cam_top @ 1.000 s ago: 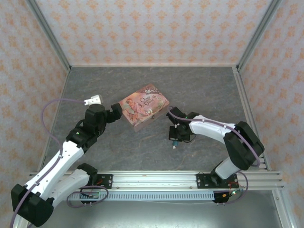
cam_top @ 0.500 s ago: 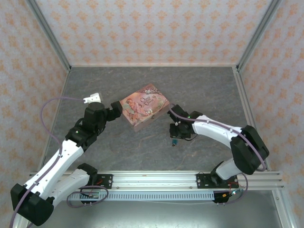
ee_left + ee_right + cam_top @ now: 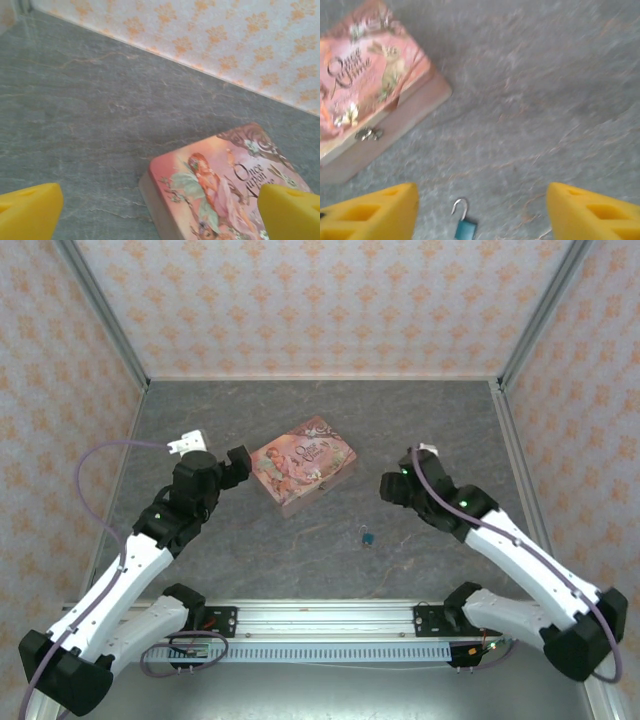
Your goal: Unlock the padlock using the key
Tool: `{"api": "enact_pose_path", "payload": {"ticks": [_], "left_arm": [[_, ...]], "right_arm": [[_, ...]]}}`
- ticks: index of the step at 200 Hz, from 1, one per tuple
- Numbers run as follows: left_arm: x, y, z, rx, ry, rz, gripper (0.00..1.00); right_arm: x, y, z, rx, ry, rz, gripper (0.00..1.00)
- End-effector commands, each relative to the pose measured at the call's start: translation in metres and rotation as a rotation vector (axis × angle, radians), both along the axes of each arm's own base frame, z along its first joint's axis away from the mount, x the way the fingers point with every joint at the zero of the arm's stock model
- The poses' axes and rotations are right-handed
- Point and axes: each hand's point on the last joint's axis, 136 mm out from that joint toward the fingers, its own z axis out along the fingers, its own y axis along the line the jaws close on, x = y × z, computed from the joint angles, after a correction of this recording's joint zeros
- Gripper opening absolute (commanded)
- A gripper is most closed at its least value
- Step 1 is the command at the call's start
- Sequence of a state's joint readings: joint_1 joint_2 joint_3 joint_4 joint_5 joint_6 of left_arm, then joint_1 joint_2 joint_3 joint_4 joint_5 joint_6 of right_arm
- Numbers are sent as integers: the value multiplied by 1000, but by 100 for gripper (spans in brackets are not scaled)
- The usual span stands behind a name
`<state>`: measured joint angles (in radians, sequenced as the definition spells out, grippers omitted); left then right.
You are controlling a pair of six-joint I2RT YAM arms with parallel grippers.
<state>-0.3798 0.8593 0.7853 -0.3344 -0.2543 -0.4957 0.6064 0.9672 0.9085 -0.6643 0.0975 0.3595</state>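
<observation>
One grey tabletop was seen carrying a pink tin. Both hands were held spread and empty, the left hand just beside the tin, the right hand apart. The padlock was seen lying below the tin, untouched.

A grey marbled table carries a pink tin and, nearby but apart, a teal padlock

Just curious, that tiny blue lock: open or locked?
Open, it seems: the padlock lies on the table, its shackle a hook with one end free.
</observation>
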Motion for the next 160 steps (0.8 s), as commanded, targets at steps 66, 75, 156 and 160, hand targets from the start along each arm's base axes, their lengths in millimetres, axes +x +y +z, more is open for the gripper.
{"api": "enact_pose_path", "payload": {"ticks": [66, 75, 156, 160], "left_arm": [[-17, 65, 14, 180, -59, 299, 100], [-16, 66, 10, 194, -52, 298, 100], [-5, 71, -21, 312, 3, 278, 100], [-4, 71, -23, 322, 5, 273, 100]], "right_arm": [[7, -91, 9, -321, -352, -196, 99], [8, -95, 4, -334, -369, -204, 99], [23, -120, -27, -316, -510, -330, 99], [25, -121, -29, -312, -511, -331, 99]]}}
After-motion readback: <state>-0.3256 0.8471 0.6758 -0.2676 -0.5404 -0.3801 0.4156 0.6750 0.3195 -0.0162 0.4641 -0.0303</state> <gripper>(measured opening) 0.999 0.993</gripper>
